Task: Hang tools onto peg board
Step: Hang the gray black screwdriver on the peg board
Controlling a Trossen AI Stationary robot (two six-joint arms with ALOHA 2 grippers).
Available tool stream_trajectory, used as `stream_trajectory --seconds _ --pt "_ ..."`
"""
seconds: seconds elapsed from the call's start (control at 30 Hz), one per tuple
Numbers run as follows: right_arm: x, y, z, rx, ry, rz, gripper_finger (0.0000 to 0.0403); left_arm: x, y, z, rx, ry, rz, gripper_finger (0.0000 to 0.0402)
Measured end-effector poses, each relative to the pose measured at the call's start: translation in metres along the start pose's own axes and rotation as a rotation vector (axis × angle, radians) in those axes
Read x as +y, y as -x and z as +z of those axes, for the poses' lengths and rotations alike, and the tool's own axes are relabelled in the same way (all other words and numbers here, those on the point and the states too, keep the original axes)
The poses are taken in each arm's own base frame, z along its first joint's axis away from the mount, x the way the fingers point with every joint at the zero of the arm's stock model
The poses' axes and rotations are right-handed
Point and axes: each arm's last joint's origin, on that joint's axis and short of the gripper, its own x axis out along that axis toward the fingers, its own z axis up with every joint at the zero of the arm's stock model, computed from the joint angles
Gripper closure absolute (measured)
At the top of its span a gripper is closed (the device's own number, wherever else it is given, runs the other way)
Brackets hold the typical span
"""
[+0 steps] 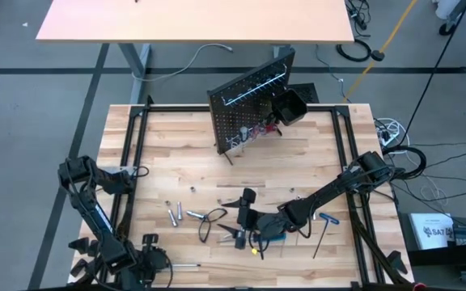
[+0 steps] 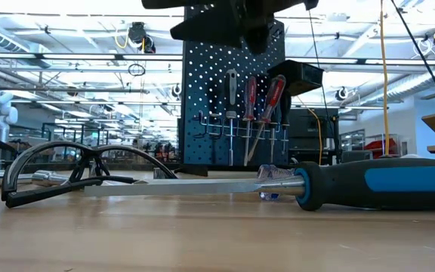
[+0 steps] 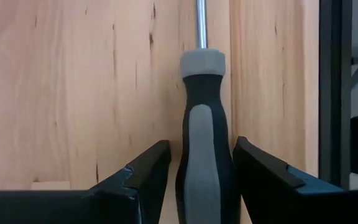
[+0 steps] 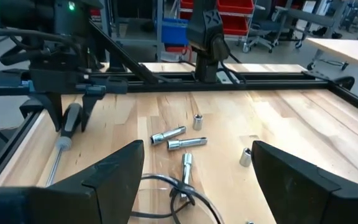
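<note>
A robotics lab on an open industrial floor: a butcher-block bench (image 1: pixel 176 153) framed by black rails stands on grey flooring, cables (image 1: pixel 427 174) trailing beside it. Beyond it, ceiling trusses with strip lights (image 2: pixel 66 64), red storage bins (image 4: pixel 235 12) and another desk (image 1: pixel 192 20) fill the hall

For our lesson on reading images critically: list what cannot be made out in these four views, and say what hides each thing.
- Left gripper, left wrist view: its fingers flank the grey-black screwdriver; contact is unclear, and the shaft runs off the frame's edge.
- Peg board, low view: top hidden by an arm.
- Blue-handled screwdriver, low view: handle cut off by the edge.
- Small silver bits, high view: too small to identify.
</note>
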Motion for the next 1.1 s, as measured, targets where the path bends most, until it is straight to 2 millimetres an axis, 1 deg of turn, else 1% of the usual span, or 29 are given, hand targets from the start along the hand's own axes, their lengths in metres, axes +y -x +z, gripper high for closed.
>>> stream_trajectory --seconds 0.1,0.17,0.23,0.33,0.37,0.47,0.63,0.7,0.83,0.9,1.0,1.03,1.1 --pt "0.0 0.0 -0.001 0.008 -0.008 -0.002 0.0115 0.002 0.0 0.0 0.004 -0.027 0.012 0.0219" --pt "0.0 0.0 -0.001 0.011 -0.008 -0.003 0.0115 0.003 0.0 0.0 0.007 -0.032 0.02 0.0227" --pt "0.0 0.0 -0.001 0.013 -0.006 -0.003 0.0115 0.005 -0.001 0.001 0.012 -0.03 0.034 0.0243" --pt "0.0 0.0 -0.001 0.013 -0.006 -0.003 0.0115 0.007 -0.001 0.003 0.023 -0.023 0.042 0.0279" --pt "0.0 0.0 -0.001 0.013 -0.006 -0.003 0.0115 0.007 0.0 0.003 0.023 -0.029 0.04 0.0285" --pt "0.0 0.0 -0.001 0.012 -0.007 -0.004 0.0115 0.011 0.002 0.006 0.02 -0.056 0.057 0.0285" --pt "0.0 0.0 0.0 0.003 -0.025 0.0 0.0115 0.022 0.011 0.011 0.006 -0.052 0.106 0.0285" --pt "0.0 0.0 0.0 -0.001 -0.079 0.001 0.0115 0.027 0.017 0.013 0.006 -0.058 0.123 0.0285" --pt "-0.005 -0.004 0.001 0.006 -0.196 0.017 0.0115 0.034 0.037 0.025 0.011 -0.061 0.048 0.0285" --pt "-0.011 -0.01 0.002 0.043 -0.278 0.124 0.0115 0.038 0.047 0.033 0.016 -0.066 -0.017 0.0285" --pt "-0.029 -0.023 0.005 0.15 -0.492 0.351 0.0115 0.044 0.065 0.048 -0.002 -0.074 -0.103 0.0285" --pt "-0.035 -0.026 0.006 0.186 -0.558 0.406 0.0115 0.045 0.07 0.053 -0.011 -0.086 -0.129 0.0285" --pt "-0.047 -0.032 0.008 0.241 -0.672 0.455 0.0115 0.049 0.08 0.065 -0.035 -0.121 -0.168 0.0285"
